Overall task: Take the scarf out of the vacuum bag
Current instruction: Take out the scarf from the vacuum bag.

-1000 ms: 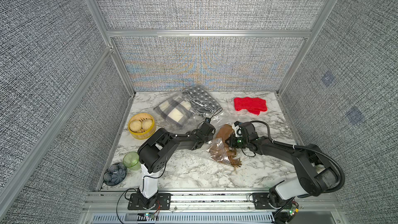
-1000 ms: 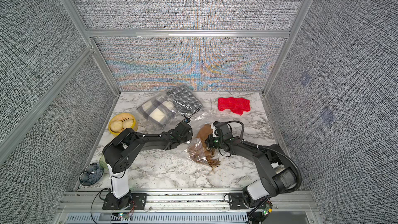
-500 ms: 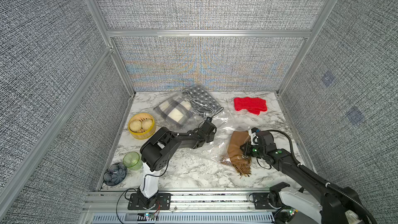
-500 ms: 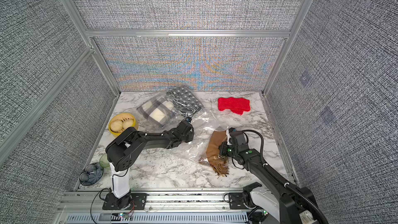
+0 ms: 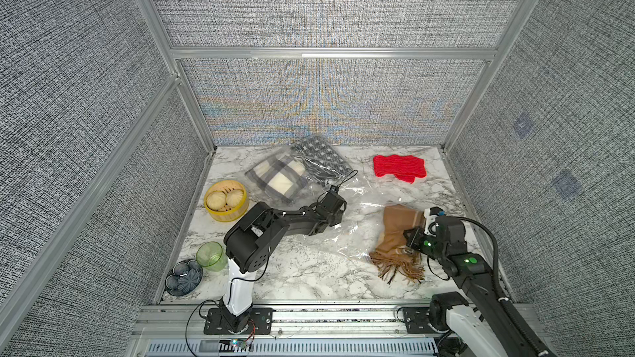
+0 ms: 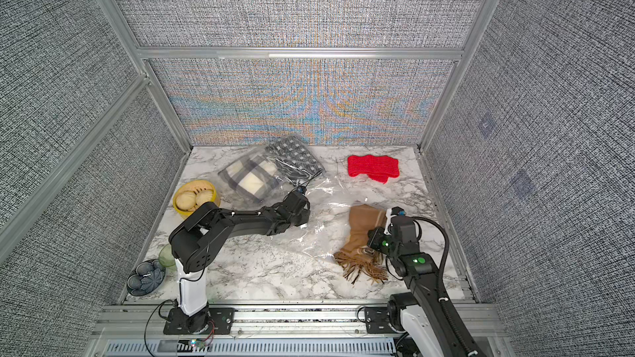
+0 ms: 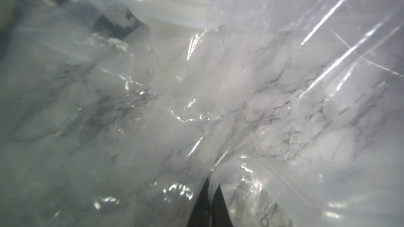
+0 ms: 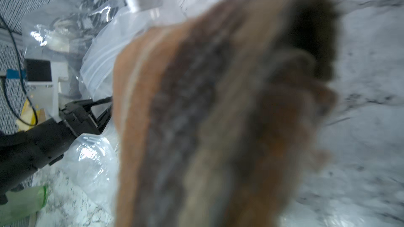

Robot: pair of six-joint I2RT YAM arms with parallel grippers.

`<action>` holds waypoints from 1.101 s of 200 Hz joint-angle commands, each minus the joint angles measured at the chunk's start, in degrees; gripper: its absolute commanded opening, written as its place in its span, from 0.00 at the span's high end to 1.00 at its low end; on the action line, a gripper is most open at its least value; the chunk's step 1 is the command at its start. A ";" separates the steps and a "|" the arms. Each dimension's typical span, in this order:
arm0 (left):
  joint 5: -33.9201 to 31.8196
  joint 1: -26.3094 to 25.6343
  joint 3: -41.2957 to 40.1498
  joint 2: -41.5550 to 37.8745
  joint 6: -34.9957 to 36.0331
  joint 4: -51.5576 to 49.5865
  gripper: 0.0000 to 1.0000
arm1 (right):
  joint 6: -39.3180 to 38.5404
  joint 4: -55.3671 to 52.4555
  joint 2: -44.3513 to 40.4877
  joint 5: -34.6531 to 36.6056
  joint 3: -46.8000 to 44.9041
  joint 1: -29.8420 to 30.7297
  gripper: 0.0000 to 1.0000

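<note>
Front right of white marble tabletop (image 5: 275,269): brown fringed scarf (image 5: 395,235), fringe lying on marble. Right tool (image 5: 412,235) clamped tight on scarf fabric. Just left: clear crinkly plastic vacuum bag (image 5: 357,214), flattened, scarf at its edge, mostly outside. Left tool (image 7: 207,193) pinched closed on bag film. Back right: red knit piece (image 5: 400,169).

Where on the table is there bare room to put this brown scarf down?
Front strip of table, between left arm and brown scarf; small patch between red scarf and right gripper. Crowded: vacuum bag mid-table, bagged scarves and steamer back left.
</note>
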 commanded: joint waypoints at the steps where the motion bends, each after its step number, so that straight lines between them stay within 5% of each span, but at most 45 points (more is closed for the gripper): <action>1: -1.47 0.22 0.34 0.18 0.74 -2.32 1.00 | 0.95 3.92 1.19 -3.56 -1.17 -5.69 1.00; 42: -1.52 0.27 2.90 0.27 2.17 -4.44 1.00 | 4.40 12.81 1.32 -13.03 -5.33 -17.41 1.00; 109: -1.78 3.25 3.08 0.91 4.56 -6.06 1.00 | 7.23 13.67 -4.09 -20.18 -6.43 -27.45 1.00; 135: -3.71 3.47 2.26 -1.98 4.85 -6.92 1.00 | 7.01 10.74 -6.72 -17.62 -4.90 -28.01 1.00; 193: -0.07 3.65 -3.31 -9.95 3.96 -4.32 1.00 | 7.93 20.44 8.93 -18.89 -4.63 -30.34 1.00; 220: -0.29 3.65 -3.94 -14.29 4.84 -5.93 1.00 | 9.52 23.19 10.74 -14.25 -5.52 -31.65 1.00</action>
